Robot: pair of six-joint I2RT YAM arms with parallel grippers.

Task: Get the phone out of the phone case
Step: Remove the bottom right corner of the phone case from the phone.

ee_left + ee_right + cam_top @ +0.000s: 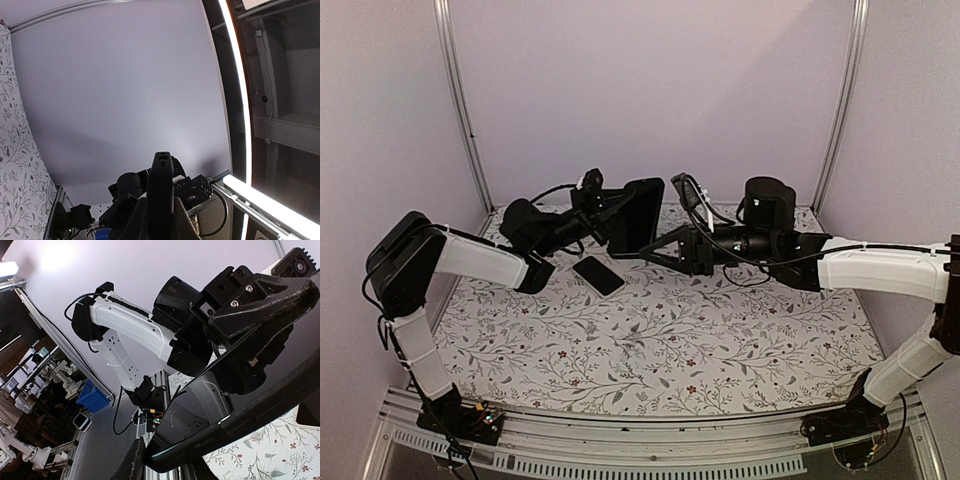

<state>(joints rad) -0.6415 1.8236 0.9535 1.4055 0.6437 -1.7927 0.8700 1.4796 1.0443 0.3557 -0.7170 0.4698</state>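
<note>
Black slab (638,212) upright in left gripper (616,214): phone, case or both, cannot tell. Left wrist view: slab edge-on, lower end and fingers cut off by bottom edge. Right wrist view: slab runs off right edge; right gripper (648,253) fingers mostly cut off, grip on slab unclear. Small dark flat item (598,274) near left of slab, possibly phone, too small to tell.

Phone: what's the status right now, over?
Left jaws shut on phone, held upright off table. Right jaws opening at its lower edge. Smaller dark slab lies flat nearby, untouched.
</note>
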